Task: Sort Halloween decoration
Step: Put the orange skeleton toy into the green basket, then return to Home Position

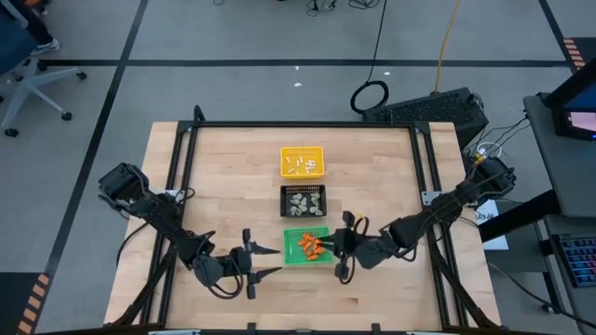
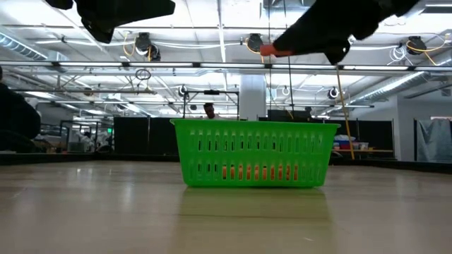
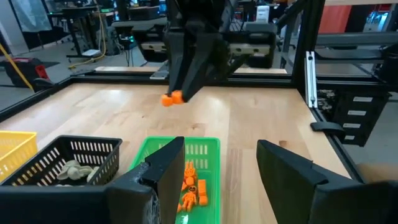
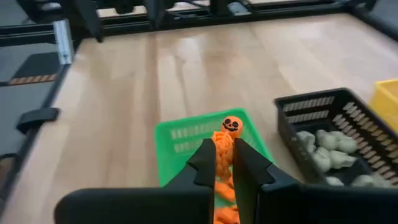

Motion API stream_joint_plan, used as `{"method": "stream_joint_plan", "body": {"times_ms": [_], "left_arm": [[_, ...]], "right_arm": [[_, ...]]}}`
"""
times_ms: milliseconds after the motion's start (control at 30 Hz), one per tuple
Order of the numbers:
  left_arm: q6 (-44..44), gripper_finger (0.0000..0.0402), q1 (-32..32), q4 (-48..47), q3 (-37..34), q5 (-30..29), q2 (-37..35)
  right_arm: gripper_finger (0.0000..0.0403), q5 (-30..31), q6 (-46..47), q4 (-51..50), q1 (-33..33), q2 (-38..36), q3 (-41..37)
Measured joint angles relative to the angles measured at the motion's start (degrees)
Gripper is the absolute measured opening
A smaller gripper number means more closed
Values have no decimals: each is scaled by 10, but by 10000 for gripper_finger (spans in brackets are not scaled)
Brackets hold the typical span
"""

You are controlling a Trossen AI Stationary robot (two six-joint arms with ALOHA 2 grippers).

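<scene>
Right arm reaches in from 3 o'clock, its right hand (image 4: 225,163) clenched on an orange bit (image 4: 225,138) hovering over the green tray (image 1: 291,253). Left hand (image 1: 264,260) sits released at the tray's 9 o'clock. Tray walls surround most orange pieces.

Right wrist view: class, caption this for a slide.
Right gripper shut on an orange pumpkin-faced figure above the green tray.

three trays (image 1: 304,200) in a row mid-table; right hand (image 1: 328,245) above nearest, left hand (image 1: 264,260) beside it
</scene>
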Motion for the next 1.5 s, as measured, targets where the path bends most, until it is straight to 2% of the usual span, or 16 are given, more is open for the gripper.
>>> {"method": "stream_joint_plan", "body": {"times_ms": [267,600,800,1067,1167,1500], "left_arm": [[0,200,0,0,0,0,0],[0,200,0,-1,0,0,0],[0,200,0,-2,0,0,0],[0,200,0,-4,0,0,0],[0,200,0,-4,0,0,0],[-19,200,0,-6,0,16,0]], "right_arm": [[9,-84,36,-40,-33,0,28],[9,-144,72,-38,-57,39,28],[9,-146,70,-37,-63,85,28],[12,-147,61,-39,-64,110,28],[32,-148,60,-43,-63,117,28],[136,-148,43,-42,-61,102,28]]}}
